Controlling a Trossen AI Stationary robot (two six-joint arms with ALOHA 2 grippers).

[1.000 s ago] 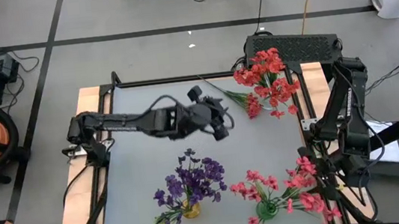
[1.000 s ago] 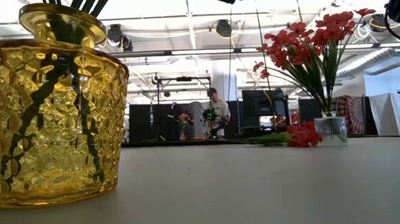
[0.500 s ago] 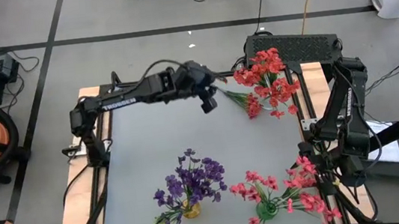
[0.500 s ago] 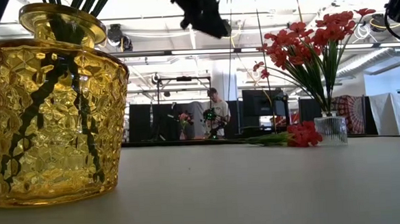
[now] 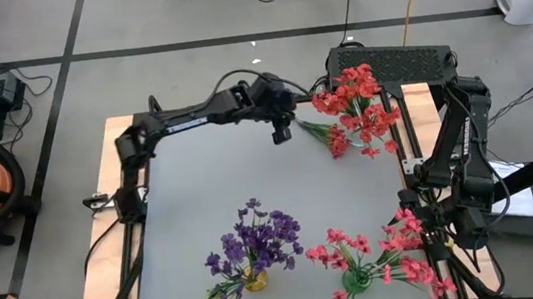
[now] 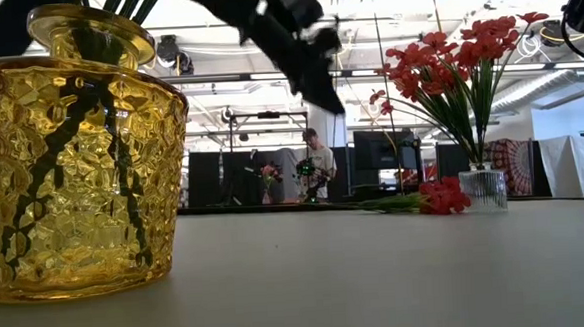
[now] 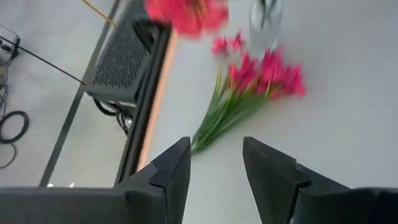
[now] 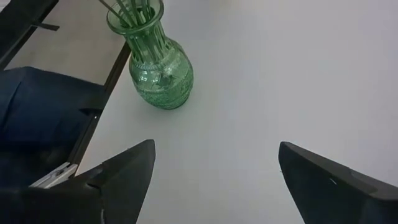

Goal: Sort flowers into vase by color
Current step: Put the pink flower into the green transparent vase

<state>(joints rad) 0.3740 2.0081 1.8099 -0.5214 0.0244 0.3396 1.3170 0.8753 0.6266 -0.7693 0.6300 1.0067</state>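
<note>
A loose red sprig (image 5: 331, 137) lies flat on the table near the far edge, its stem ends pointing at my left gripper (image 5: 281, 130). In the left wrist view the sprig (image 7: 252, 87) lies just beyond the open left gripper (image 7: 216, 167), which hangs above the table (image 6: 312, 72) and touches nothing. Beside the sprig a clear vase (image 5: 362, 123) holds red flowers (image 6: 457, 55). A yellow vase (image 5: 254, 280) holds purple flowers, and a green vase (image 8: 158, 62) holds pink ones. My right gripper (image 8: 214, 168) waits wide open near the green vase at the table's right side.
The yellow vase (image 6: 71, 155) stands close to the near edge, the green vase (image 5: 356, 280) to its right. A black box (image 5: 387, 60) sits behind the far edge by the clear vase. Bare grey table (image 5: 210, 186) spreads between the vases. A person (image 6: 317, 162) stands far behind.
My left arm has swung from the table's middle toward the far edge and the loose red sprig. Its gripper has come down lower and now points at the sprig's stem ends. The flowers and vases have stayed where they were.
</note>
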